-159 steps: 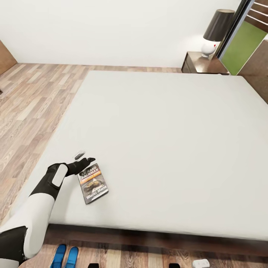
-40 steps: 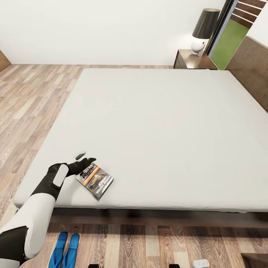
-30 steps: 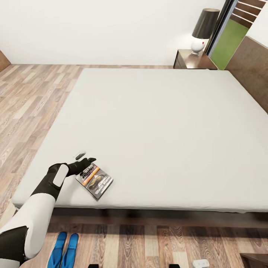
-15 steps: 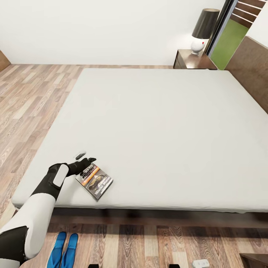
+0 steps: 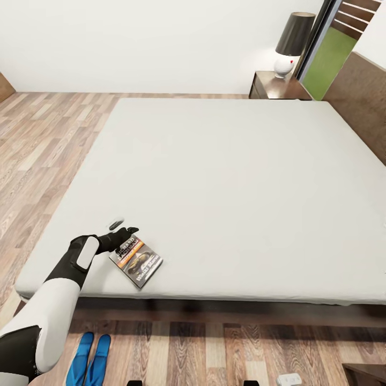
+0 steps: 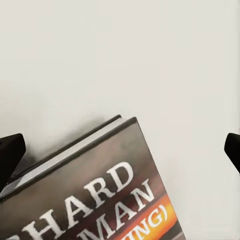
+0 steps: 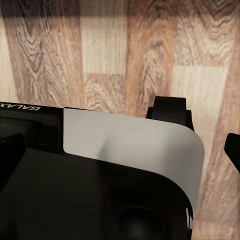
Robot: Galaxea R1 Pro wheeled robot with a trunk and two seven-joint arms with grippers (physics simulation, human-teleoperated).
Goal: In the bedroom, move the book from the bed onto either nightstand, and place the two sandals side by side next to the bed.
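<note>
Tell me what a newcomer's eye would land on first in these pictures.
The huge pale grey-white mattress of the low bed dominates the room. Near its front left corner lies the small black-and-orange paperback book, with the left gripper open at its top edge. On the wood-plank floor below, two bright blue flip-flop sandals lie side by side.

The book (image 6: 95,195) cover reads "HARD", "MAN" and "ING)" (cut off); the robot base (image 7: 30,150) reads "GALAX".
</note>
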